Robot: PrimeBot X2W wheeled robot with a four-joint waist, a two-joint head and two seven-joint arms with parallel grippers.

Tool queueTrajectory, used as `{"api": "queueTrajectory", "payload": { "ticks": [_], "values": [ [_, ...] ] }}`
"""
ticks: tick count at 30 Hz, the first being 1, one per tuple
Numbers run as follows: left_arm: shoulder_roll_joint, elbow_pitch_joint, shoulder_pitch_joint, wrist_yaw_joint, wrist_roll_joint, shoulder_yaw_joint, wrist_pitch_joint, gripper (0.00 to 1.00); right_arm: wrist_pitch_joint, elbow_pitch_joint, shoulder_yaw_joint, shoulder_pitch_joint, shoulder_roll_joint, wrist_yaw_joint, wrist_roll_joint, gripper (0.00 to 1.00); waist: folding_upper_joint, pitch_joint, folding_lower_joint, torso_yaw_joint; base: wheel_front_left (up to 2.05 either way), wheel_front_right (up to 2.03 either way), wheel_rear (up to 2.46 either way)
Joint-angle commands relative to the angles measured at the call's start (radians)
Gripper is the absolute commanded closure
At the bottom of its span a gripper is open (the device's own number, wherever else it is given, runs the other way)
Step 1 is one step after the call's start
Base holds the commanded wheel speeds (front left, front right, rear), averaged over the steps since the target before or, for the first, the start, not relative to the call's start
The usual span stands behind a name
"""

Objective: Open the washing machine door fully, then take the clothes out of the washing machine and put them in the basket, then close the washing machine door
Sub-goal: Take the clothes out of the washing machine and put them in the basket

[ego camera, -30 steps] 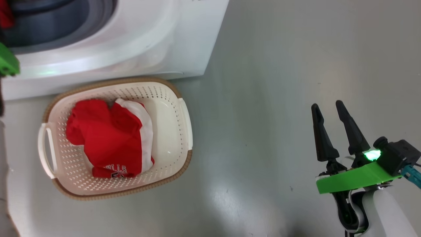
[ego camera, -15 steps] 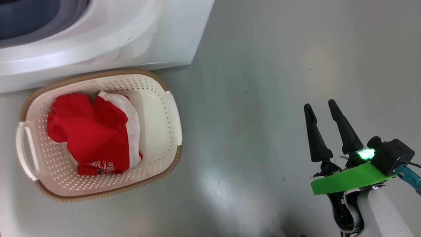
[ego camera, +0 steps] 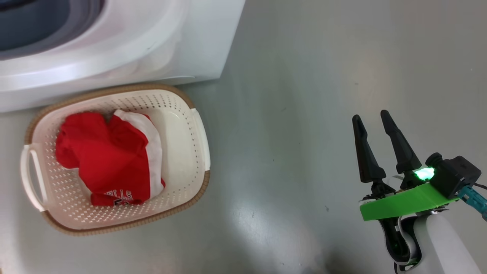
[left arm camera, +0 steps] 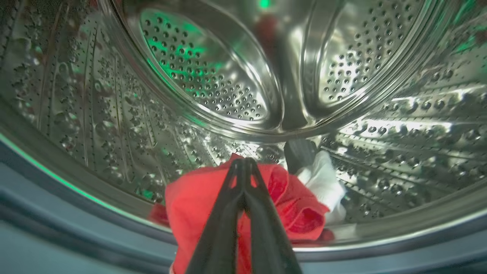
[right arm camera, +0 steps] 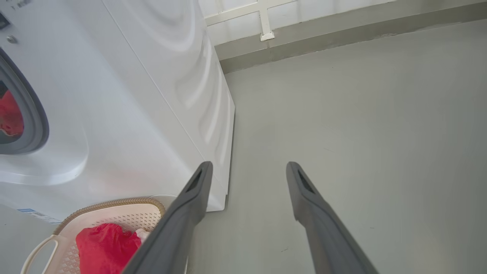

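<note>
Left pincer [left arm camera: 243, 164] pressed together deep in the drum [left arm camera: 213, 83], tips nipping a red-and-white garment [left arm camera: 190, 205] bunched right under them (grip looks real, but a fold hides the contact). Right pincer [ego camera: 370, 115] spread, idle over floor [ego camera: 289, 76]; basket [ego camera: 201, 137] well off to its left, beside the washing machine [ego camera: 171, 45]. Done: door open, one red shirt [ego camera: 110, 156] in basket. To do: pull this garment out, drop it in basket, shut door.

Right gripper [ego camera: 370, 115]: two long black fingers, tapering to blunt tips, each with a recessed slot on its inner face. Bright green bracket [ego camera: 403, 203] across their base. Boxy black camera [ego camera: 454, 173] beside it, with a glowing green light [ego camera: 424, 174] and a teal cable [ego camera: 473, 199]. Forearm [ego camera: 441, 243] smooth, white. Left gripper [left arm camera: 243, 161]: same fingers, dark grey, matte.
</note>
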Motion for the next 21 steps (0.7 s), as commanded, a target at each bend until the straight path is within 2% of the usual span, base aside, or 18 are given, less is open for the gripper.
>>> {"api": "queueTrajectory", "payload": {
  "ticks": [1, 9, 21],
  "values": [
    [0.036, -0.076, 0.055, -0.015, -0.025, 0.028, -0.005, 1.00, -0.006, -0.017, 0.018, 0.009, -0.003, 0.006, 0.009, 0.00, -0.0001, -0.022, 0.0000, 0.013, 0.00, 0.00, 0.00],
    [-0.027, -0.324, 0.286, -0.051, -0.067, 0.105, -0.005, 1.00, -0.006, 0.007, 0.020, 0.034, -0.003, 0.006, -0.007, 0.00, -0.0001, -0.115, 0.0000, 0.049, 0.00, 0.00, 0.00],
    [-0.133, -0.548, 0.528, -0.074, -0.068, 0.128, -0.005, 1.00, -0.006, 0.031, 0.019, 0.084, -0.003, 0.006, -0.019, 0.00, -0.0001, -0.231, 0.0000, 0.094, 0.00, 0.00, 0.00]
  ]
}}
